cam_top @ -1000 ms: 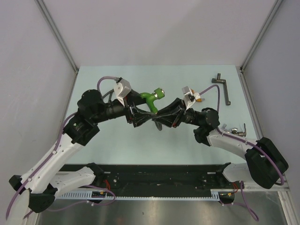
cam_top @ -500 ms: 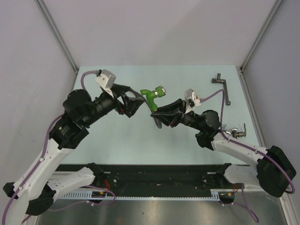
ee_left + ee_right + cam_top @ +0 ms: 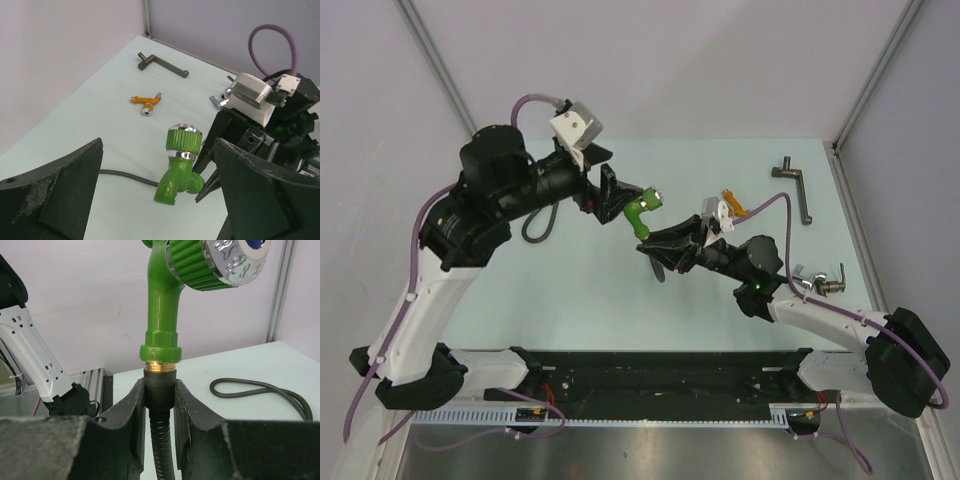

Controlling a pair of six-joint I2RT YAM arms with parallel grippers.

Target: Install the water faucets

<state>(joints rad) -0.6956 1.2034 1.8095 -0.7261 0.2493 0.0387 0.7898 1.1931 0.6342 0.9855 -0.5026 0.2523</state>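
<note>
The pale green table carries both arms. The left gripper hangs above its middle with the jaws spread wide and nothing between the fingers but air. The right gripper is clamped on the end collar of the black hose, whose slack lies looped on the table under the left arm. A dark metal crank lies at the far right corner. The green faucet stands raised off the table on the hose end, its brass nut sitting on the gripped collar and its silver cap pointing away from the left gripper, just clear of it. The orange faucet lies flat on the table beyond the right wrist, untouched.
</note>
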